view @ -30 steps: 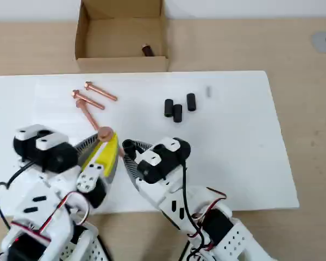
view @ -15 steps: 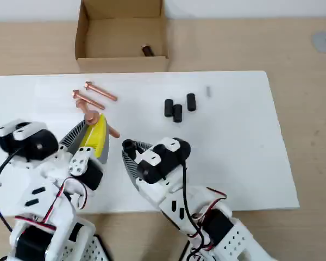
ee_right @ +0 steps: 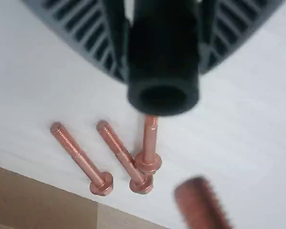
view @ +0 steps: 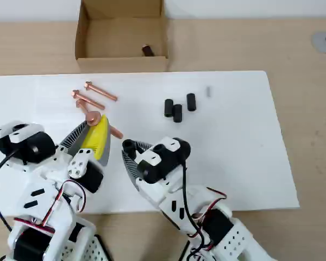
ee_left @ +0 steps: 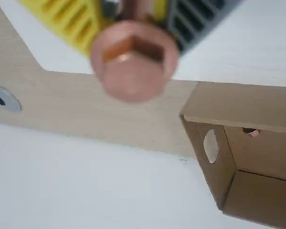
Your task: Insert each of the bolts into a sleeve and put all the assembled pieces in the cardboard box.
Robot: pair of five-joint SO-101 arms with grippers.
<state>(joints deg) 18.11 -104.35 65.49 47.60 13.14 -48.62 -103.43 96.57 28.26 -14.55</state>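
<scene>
Firmly, left gripper (view: 92, 124) pinches bolt (view: 94, 117), right gripper (view: 129, 150) sleeve (ee_right: 163, 62).

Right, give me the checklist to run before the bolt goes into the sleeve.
1. Left tool shut on the bolt: ok.
2. Right tool shut on the sleeve: ok.
3. Sleeve's open end faces out of the tool: ok.
4. Bolt tip lined up with the sleeve's bore: not ok, it sits off to one side.
5. Bolt and sleeve apart, nothing between them: ok.
6. Cardboard box open, with room inside: ok.
</scene>
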